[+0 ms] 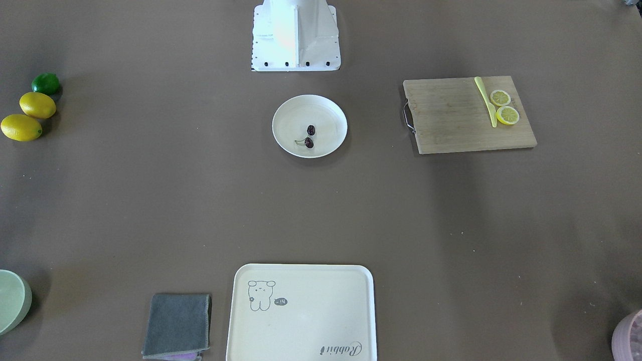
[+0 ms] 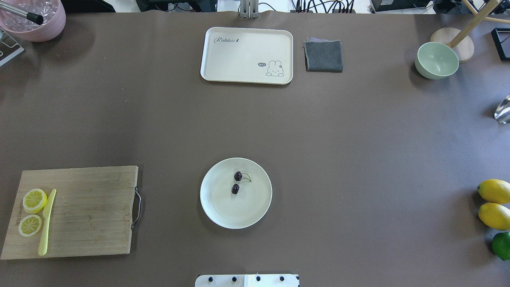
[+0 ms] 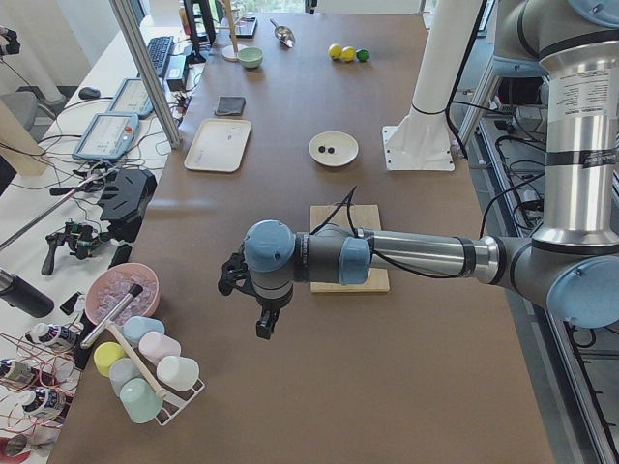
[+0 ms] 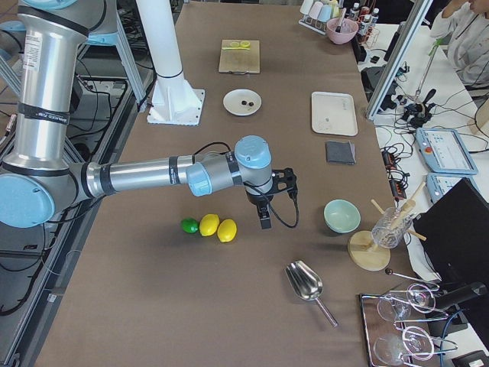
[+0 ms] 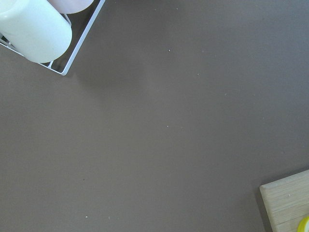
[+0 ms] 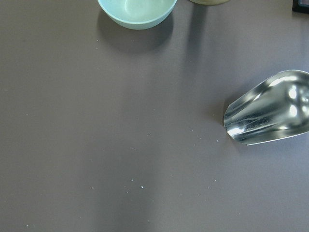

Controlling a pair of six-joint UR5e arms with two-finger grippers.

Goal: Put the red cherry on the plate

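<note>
Two dark maroon cherries on a thin green stem lie inside the round cream-white shallow plate, mid-worktop toward the robot-side edge. Placement looks done. Left gripper and right gripper hang over opposite worktop ends, well apart from the plate; how far open, cannot tell. Next move, by my reading: none beyond staying off.

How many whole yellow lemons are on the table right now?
2. Both lie far out on the robot's right: the near lemon beside the green lime, the far lemon just past it. None looks hidden.
</note>
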